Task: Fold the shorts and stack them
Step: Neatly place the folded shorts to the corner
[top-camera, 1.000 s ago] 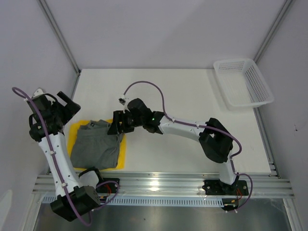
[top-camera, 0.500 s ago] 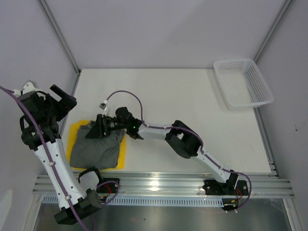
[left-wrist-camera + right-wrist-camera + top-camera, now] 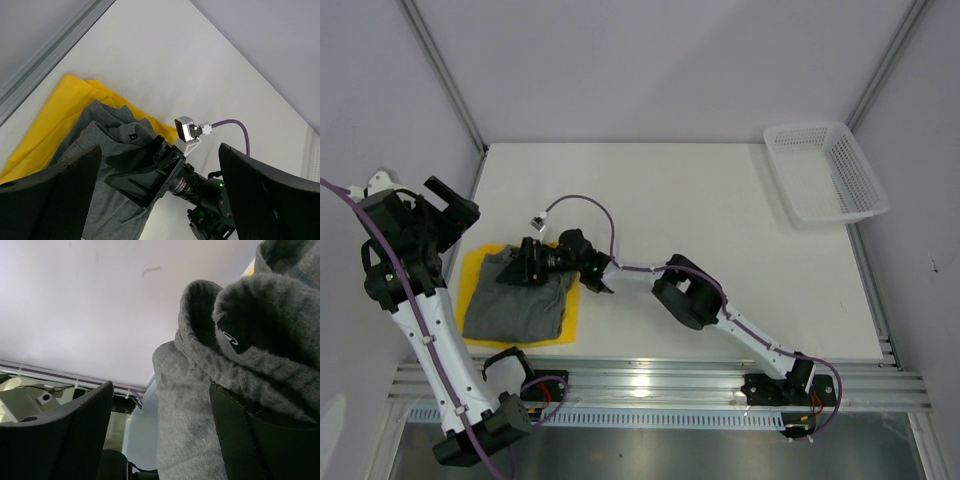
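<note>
Two pairs stacked at table [image 3: 740,190] near-left corner, grey shorts [image 3: 515,310] on yellow shorts [image 3: 472,272]. Right gripper [image 3: 520,268] jaws just widened over grey, letting go; left gripper [image 3: 455,208] spread, empty. Nearly done.

1. The bright yellow cloth shorts [image 3: 471,278] are mostly covered by the folded grey-green cloth shorts [image 3: 518,308]; only a border is seen.
2. In the top view, the fingertips of the right gripper [image 3: 512,270] are lost against the grey cloth; contact cannot be told.
3. The small dark logo [image 3: 228,336] cannot be read.
4. In the right wrist view, the grey cloth is cut off at right and bottom.
</note>
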### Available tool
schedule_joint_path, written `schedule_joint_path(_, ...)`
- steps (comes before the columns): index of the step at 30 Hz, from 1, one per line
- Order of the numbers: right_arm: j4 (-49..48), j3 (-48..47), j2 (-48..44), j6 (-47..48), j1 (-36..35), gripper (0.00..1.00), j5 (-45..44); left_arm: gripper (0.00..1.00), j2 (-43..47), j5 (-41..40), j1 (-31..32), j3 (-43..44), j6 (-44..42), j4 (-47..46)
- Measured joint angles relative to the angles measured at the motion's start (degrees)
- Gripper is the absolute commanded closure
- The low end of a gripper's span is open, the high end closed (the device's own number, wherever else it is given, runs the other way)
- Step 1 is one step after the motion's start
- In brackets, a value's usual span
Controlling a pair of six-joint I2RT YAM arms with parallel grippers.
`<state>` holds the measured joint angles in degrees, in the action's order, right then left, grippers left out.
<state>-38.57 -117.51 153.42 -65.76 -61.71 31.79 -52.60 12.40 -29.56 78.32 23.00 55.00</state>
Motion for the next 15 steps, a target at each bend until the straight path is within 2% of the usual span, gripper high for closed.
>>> schedule_joint_path(6,5.9,3.6,-5.6,5.6,0.0,0.2,-0.2,0.01,0.1,0.3,0.0,0.0,0.0,0.0)
schedule_joint_path(10,8.7,12.6,-15.8,10.3,0.1,0.17,-2.0,0.01,1.0,1.7,0.0,-0.1,-0.1,-0.1)
schedule_joint_path(15,11.1,29.9,-34.6,17.8,1.5,0.05,-7.0,0.01,3.7,5.2,0.4,-3.2,0.0,-2.0)
